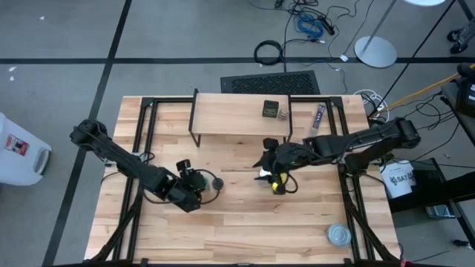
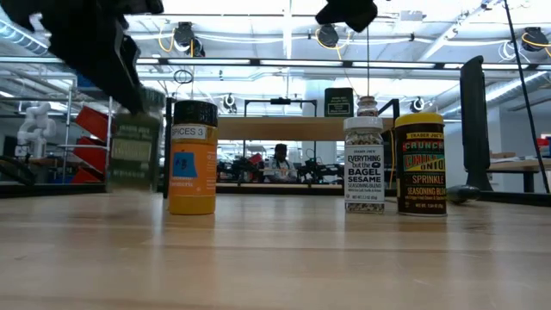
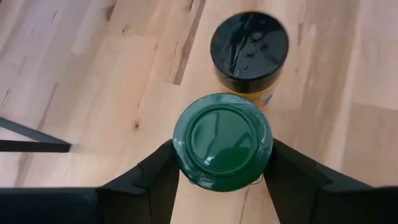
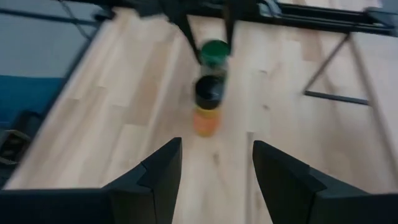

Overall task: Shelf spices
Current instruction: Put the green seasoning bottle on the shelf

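My left gripper (image 3: 222, 155) is shut on a green-lidded spice jar (image 3: 222, 138), which shows blurred at the left of the low view (image 2: 133, 153). Just beyond it an orange jar with a black lid (image 3: 249, 46) stands on its base on the table. A sesame-blend jar (image 2: 363, 164) and a yellow-lidded jar (image 2: 420, 164) stand upright side by side. Above them hangs my right gripper (image 4: 216, 165), open with nothing between its fingers. The shelf (image 1: 241, 115) at the far side carries a dark square tin (image 1: 270, 109) and a small jar (image 1: 283, 115). My left gripper pinches the green-lidded jar between its two fingers (image 3: 158, 177), which stand on opposite sides at the lid's rim (image 3: 181, 149). They come from above, slanting down. The jar stays upright; whether its base is clear of the table I cannot tell.
A long thin dark packet (image 1: 319, 115) lies beside the shelf's right end. A flat round silver tin (image 1: 339, 234) sits near the table's front right corner. Bare wood (image 1: 245, 222) lies along the near side.
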